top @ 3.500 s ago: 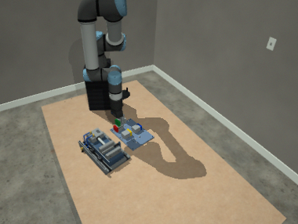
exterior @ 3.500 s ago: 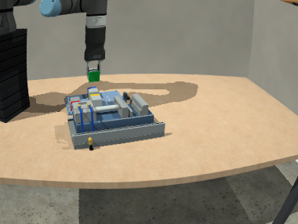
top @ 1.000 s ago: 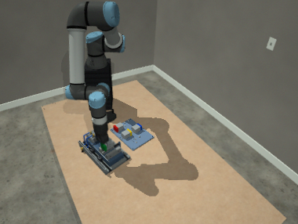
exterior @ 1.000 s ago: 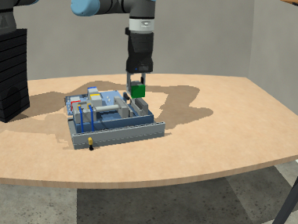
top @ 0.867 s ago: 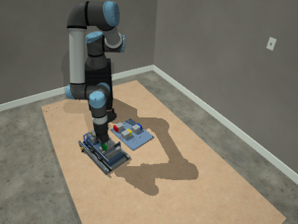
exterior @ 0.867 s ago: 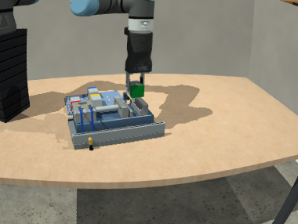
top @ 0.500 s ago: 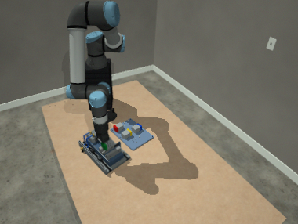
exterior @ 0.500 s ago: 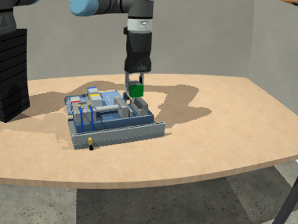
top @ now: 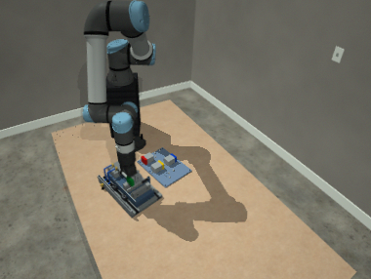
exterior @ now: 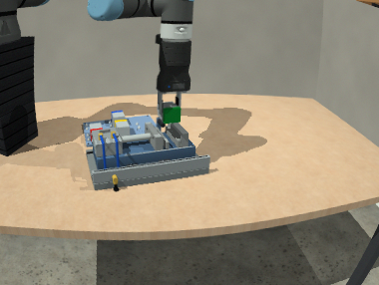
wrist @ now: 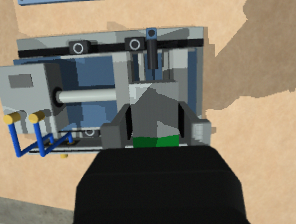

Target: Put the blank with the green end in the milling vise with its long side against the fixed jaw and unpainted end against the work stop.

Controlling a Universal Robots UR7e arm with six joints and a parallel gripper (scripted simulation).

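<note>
- I see the tabletop (exterior: 279, 164), a pale wooden surface, carrying everything, with the arm's dark shadow spread across it
- My arm (top: 98, 68) stands folded at the back and reaches straight down over the milling vise (exterior: 150, 166), the wrist pointing at the tabletop
- The vise sits in a grey tray frame near the front edge in the exterior view; its left end block carries two blue hoses (exterior: 104, 149) with yellow caps, and a pale rod (wrist: 90, 95) runs from that block toward the middle
- Behind the vise lies the blue plate (top: 178, 172), just beside it, with other blanks on it; I can make out a red end (top: 144, 158) and a yellow one (top: 160, 162)
- The claw (exterior: 170, 111) is clenched on the blank with the green end (exterior: 172, 115), one finger on each long side in the wrist view
- That blank hangs in the air above the gap between the jaws, toward the end block without hoses, and is not resting on the low bars
- Its green end (wrist: 156, 140) faces the wrist camera, the grey unpainted end points toward the short dark work stop (wrist: 151, 52) at the far rail
</note>
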